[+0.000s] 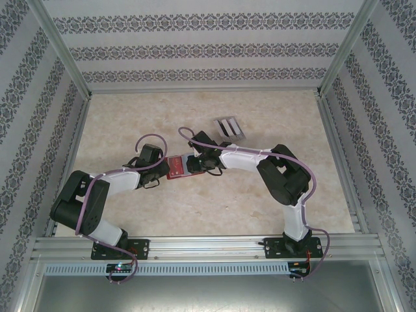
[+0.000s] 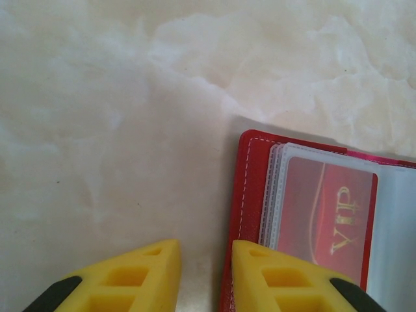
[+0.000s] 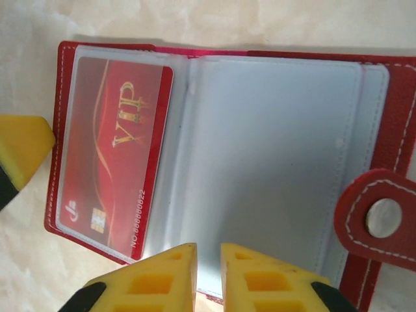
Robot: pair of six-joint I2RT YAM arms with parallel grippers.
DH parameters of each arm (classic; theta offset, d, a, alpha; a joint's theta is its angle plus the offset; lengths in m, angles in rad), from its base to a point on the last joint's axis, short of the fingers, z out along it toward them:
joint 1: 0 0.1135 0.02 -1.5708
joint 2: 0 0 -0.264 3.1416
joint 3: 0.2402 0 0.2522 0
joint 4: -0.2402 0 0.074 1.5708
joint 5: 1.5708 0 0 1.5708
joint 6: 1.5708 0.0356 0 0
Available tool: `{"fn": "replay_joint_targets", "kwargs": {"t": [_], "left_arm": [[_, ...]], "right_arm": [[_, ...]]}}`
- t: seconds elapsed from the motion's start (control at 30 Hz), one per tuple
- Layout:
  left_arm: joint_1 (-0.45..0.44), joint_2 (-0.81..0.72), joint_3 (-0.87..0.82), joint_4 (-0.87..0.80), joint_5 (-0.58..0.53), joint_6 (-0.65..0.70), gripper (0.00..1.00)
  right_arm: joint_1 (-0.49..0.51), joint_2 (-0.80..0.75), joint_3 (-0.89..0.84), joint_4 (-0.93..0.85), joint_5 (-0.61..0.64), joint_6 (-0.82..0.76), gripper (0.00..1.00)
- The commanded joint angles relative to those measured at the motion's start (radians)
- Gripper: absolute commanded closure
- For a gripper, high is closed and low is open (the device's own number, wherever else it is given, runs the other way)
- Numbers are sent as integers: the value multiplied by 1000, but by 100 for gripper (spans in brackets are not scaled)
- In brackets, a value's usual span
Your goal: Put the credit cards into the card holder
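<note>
The card holder (image 1: 176,167) lies open on the table between the two arms, a red wallet (image 3: 398,97) with clear grey sleeves and a snap tab (image 3: 380,218). A red VIP credit card (image 3: 117,149) sits inside its left sleeve (image 2: 325,214). My left gripper (image 2: 205,250) is open at the wallet's left edge (image 2: 250,169). One of its fingers rests on the red border and bare table shows in the gap. My right gripper (image 3: 208,250) hovers at the near edge of the empty right sleeve, its fingers only a narrow gap apart. The right gripper (image 1: 197,164) meets the wallet from the right.
A light grey slotted stand (image 1: 229,127) with dark cards in it sits behind the wallet on the marble-patterned table (image 1: 214,214). Patterned walls and metal rails (image 1: 338,162) close in the table on three sides.
</note>
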Motion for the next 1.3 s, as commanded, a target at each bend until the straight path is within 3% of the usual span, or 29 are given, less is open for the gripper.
{"fn": "replay_joint_targets", "kwargs": {"t": [0.0, 0.1, 0.67, 0.9, 1.03, 1.27], "left_arm": [[6, 30, 10, 7, 45, 11, 72], [6, 27, 0, 18, 43, 6, 72], [5, 41, 12, 7, 53, 9, 71], [6, 47, 16, 11, 61, 9, 71], [5, 45, 7, 21, 58, 4, 71], [6, 50, 10, 23, 66, 6, 72]], "right_arm": [[7, -10, 18, -8, 44, 2, 71], [6, -33, -7, -17, 98, 18, 61], [42, 55, 45, -78, 144, 20, 50], [41, 69, 42, 26, -32, 30, 65], [41, 63, 42, 69, -87, 38, 79], [37, 79, 57, 144, -196, 58, 83]]}}
